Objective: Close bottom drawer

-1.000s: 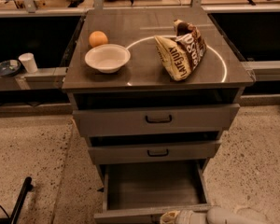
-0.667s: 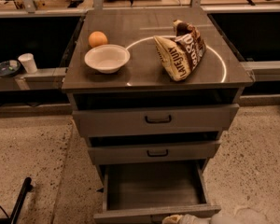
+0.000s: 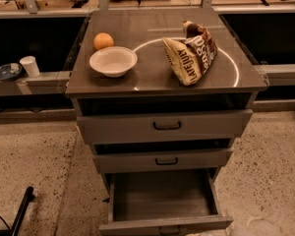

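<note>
Bottom drawer sits at lower centre of the frame, pulled well out from the cabinet, its front almost at the bottom edge. We judge it stands open because the closing push is not yet made.

Gripper: a pale shape at the lower right edge, near the drawer's front corner. It is probably there to press the front inward (whether the claw is released or clenched we cannot tell).

Drawer's look: flat grey front, dark loop handle partly cut by the frame edge, shallow grey tray with nothing seen inside.

Middle drawer and top drawer above it are nearly shut. On the cabinet top are a bowl, an orange and a snack bag, all well above the work.
</note>
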Motion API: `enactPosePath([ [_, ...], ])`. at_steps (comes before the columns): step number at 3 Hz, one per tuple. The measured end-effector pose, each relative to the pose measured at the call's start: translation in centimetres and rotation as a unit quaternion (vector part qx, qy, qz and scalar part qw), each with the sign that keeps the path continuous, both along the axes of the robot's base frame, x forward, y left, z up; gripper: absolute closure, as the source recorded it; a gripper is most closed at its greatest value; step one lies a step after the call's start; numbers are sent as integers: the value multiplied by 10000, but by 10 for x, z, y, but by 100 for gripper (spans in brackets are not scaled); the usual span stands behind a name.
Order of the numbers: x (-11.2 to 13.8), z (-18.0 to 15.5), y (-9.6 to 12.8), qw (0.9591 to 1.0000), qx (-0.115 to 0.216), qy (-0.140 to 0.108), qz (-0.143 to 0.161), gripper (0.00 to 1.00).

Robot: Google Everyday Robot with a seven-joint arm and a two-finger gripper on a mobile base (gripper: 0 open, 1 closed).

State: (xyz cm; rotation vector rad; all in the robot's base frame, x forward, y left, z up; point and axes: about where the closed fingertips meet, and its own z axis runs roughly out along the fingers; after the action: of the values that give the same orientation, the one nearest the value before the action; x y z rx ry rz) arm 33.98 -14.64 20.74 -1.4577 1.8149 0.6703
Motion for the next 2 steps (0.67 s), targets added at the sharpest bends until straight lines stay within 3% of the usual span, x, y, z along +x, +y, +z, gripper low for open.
enactPosePath([
  [1,-5,-19,-7,9996,148,-14,255,100],
  [2,10,-44,-14,9995,161,-2,284,100],
])
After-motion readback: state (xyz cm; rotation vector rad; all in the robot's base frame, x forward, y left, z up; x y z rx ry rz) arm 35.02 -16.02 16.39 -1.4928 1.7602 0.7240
